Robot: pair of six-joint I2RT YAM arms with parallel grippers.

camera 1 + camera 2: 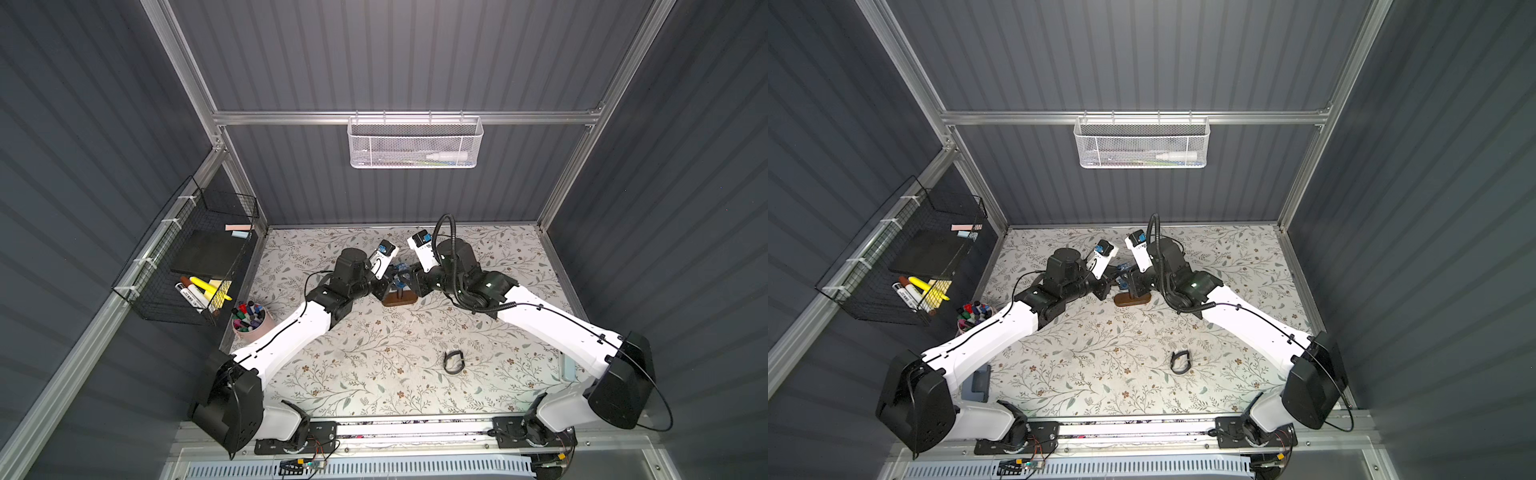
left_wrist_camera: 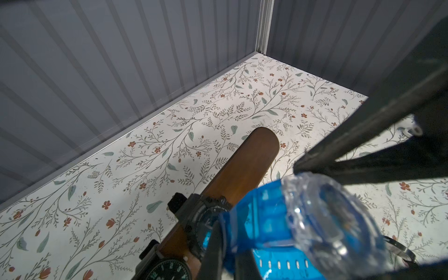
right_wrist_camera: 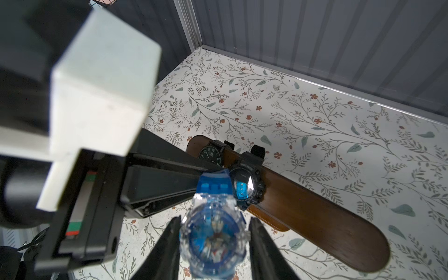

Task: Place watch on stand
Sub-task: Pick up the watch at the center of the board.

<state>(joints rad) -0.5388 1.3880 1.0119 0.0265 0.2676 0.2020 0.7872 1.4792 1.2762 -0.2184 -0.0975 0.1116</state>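
Right wrist view: the blue watch [image 3: 214,240], clear-cased with a translucent blue strap, is held in the air just beside the bar of the stand [image 3: 303,206], its dial facing this camera. It is not seated on the bar. Its strap runs up against the black digital watch [image 3: 247,184], but I cannot tell whether they touch.

The left gripper [image 3: 204,173] is clenched on the blue strap just above the case. The right gripper [image 3: 215,220] has one finger on either side of the case, close in. I cannot tell whether they are pressing it.

The bar carries two watches. The black digital watch sits near the middle, and the black analogue watch [image 3: 211,155] sits beside it at one rounded end. The other half of the bar is bare wood.

In both top views the stand's oval base lies flat in the back half of the table [image 1: 374,374], about midway between the side edges, and both arms meet over it. A loose black watch [image 1: 454,361] lies well apart, nearer the front edge and to the right of centre.
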